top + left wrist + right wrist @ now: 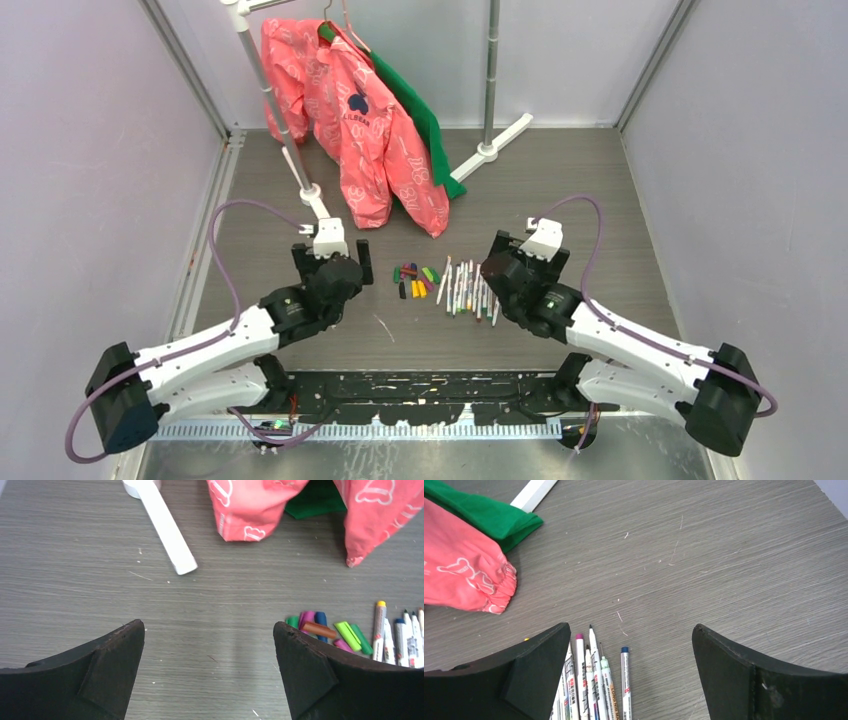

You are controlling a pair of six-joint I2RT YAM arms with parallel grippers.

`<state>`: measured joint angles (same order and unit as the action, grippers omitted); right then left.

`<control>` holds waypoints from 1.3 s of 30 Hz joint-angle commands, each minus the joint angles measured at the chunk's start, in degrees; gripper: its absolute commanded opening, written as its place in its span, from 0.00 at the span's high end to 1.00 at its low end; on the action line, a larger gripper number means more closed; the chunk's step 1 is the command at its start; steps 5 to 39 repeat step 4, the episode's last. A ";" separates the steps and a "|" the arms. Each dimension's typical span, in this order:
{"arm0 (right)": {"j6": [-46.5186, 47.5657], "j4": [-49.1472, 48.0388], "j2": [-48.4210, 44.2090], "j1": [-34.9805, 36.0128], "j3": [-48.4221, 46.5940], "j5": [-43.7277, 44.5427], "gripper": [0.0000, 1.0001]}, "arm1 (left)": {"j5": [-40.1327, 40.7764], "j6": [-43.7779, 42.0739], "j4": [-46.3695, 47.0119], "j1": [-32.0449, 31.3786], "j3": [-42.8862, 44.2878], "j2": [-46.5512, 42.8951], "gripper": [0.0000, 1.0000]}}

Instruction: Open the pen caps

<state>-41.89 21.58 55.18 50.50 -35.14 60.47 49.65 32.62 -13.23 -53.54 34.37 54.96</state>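
Bearing "LILBEAR", jacket [345,100] behind pen caps [416,281]

Pen caps [327,630], mixed colours, are heaped on the grey table [75,570]. Marker pens [400,640] are ranged just right of them. A pink jacket [250,510] is seen beyond them. The left gripper [208,627] is spread wide and empty beside them.

Bare table [210,595] lies before the left claw [209,630]; pen caps [327,630] and jacket [250,510] crowd its right.
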 commanded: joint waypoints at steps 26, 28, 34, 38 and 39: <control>0.42 -2.09 -4.40 0.03 0.81 4.20 0.00 | 8.88 -0.04 1.05 0.19 -0.92 -3.32 0.00; 0.42 -2.09 -4.40 0.03 0.81 4.20 0.00 | 8.88 -0.04 1.05 0.19 -0.92 -3.32 0.00; 0.42 -2.09 -4.40 0.03 0.81 4.20 0.00 | 8.88 -0.04 1.05 0.19 -0.92 -3.32 0.00; 0.42 -2.09 -4.40 0.03 0.81 4.20 0.00 | 8.88 -0.04 1.05 0.19 -0.92 -3.32 0.00; 0.42 -2.09 -4.40 0.03 0.81 4.20 0.00 | 8.88 -0.04 1.05 0.19 -0.92 -3.32 0.00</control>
